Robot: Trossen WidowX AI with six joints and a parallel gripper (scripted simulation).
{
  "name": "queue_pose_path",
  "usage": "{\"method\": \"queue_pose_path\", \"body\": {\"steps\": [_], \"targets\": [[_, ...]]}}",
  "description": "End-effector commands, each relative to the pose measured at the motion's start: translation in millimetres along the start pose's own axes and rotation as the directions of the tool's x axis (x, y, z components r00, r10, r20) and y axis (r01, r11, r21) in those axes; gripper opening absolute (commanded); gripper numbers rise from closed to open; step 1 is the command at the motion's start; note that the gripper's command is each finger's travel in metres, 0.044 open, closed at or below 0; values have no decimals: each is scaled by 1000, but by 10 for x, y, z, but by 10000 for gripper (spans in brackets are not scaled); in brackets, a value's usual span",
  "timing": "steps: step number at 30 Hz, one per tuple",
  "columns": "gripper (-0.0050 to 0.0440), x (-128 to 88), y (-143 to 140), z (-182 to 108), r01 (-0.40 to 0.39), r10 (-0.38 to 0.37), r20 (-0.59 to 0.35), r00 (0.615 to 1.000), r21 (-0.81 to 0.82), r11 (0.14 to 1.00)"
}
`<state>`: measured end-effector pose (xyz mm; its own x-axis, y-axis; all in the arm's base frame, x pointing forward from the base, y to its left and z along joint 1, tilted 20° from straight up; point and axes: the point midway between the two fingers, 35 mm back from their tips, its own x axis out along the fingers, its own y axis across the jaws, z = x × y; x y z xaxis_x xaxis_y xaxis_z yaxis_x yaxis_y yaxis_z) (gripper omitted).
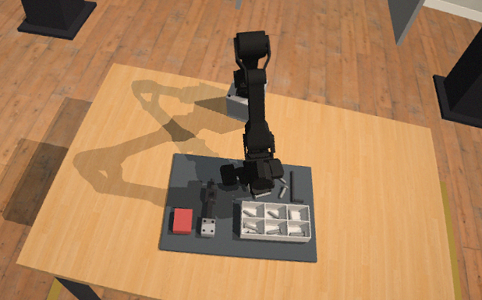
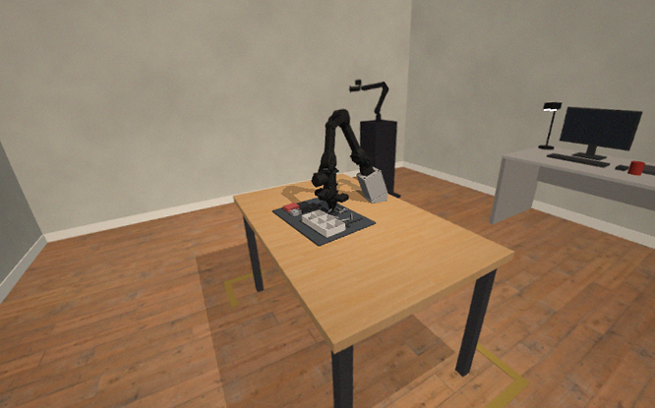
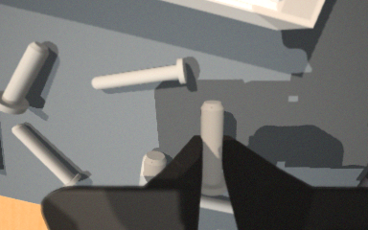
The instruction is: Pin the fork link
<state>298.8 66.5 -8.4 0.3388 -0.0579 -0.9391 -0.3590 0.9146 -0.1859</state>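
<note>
My gripper (image 3: 211, 143) is shut on a pale pin (image 3: 212, 122) over the mat; its chamfered end sticks out towards the parts box (image 3: 287, 21) (image 1: 274, 237), and its wider end is partly hidden between the fingers. The pin's size cannot be read. In the top view the fingertips are hidden under the wrist, behind the box. The dark fork link (image 1: 208, 210) lies on the mat left of the gripper, in line with a pale block with dark holes (image 1: 207, 227), apparently the eye plate's base. The joint between them is too small to make out.
Loose pins (image 3: 139, 77) (image 3: 24, 79) (image 3: 45, 153) lie near the gripper, and a stubby one (image 3: 154, 164) is beside the left finger. A black L-shaped key (image 1: 292, 185) lies right of the gripper. A red block (image 1: 182, 220) (image 2: 290, 208) stands left of the pale block.
</note>
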Motion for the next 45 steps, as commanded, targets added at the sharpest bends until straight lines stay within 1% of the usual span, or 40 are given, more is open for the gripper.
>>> {"method": "queue_pose_path", "body": {"steps": [1, 17, 45], "targets": [[-50, -140, -24, 109, 7, -8, 41, 999, 10, 1000], [-50, -299, -24, 100, 7, -7, 40, 999, 11, 1000], [-50, -327, -26, 93, 7, -7, 39, 999, 11, 1000]]}}
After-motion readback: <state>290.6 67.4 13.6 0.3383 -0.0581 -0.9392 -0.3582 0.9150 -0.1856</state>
